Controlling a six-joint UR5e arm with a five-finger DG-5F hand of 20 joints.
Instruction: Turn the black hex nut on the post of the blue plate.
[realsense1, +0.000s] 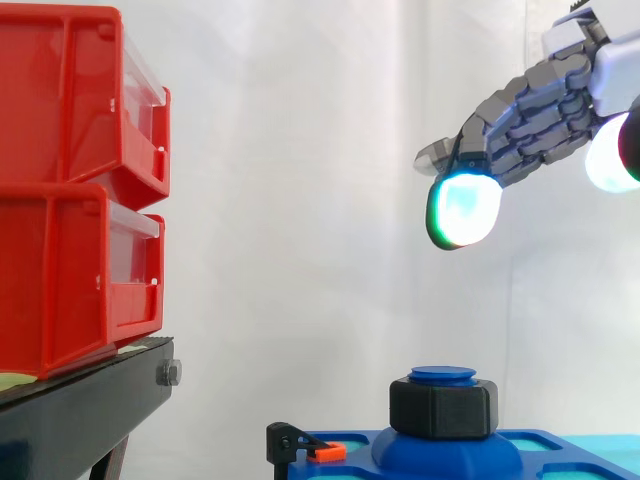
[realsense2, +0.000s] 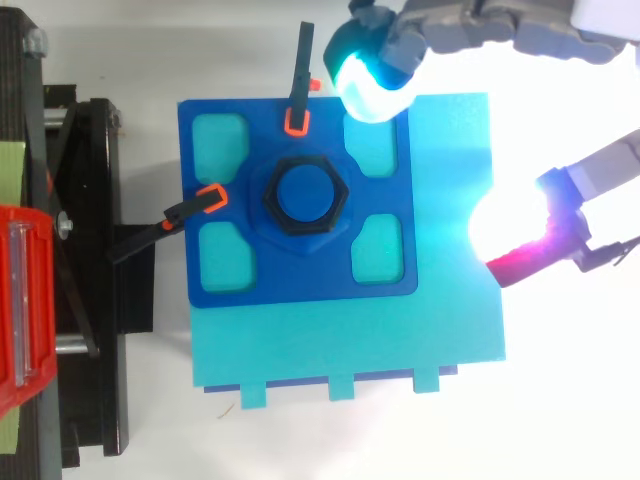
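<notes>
The black hex nut (realsense2: 303, 194) sits on the blue post (realsense1: 443, 375) in the middle of the blue plate (realsense2: 300, 275); in the side view the nut (realsense1: 443, 408) rests low on the post's base. My hand (realsense1: 545, 110) hangs well above and to the right of the nut, apart from it. Its fingers are relaxed and spread, holding nothing, with a glowing cyan fingertip (realsense2: 372, 80) over the plate's far edge and a white-magenta one (realsense2: 515, 235) off to the right.
Two black clamps with orange tips (realsense2: 298, 85) (realsense2: 175, 215) pin the plate's top and left edges. The plate lies on a teal base (realsense2: 450, 300). Red bins (realsense1: 75, 190) stand stacked on a black stand (realsense1: 80, 410) at the left.
</notes>
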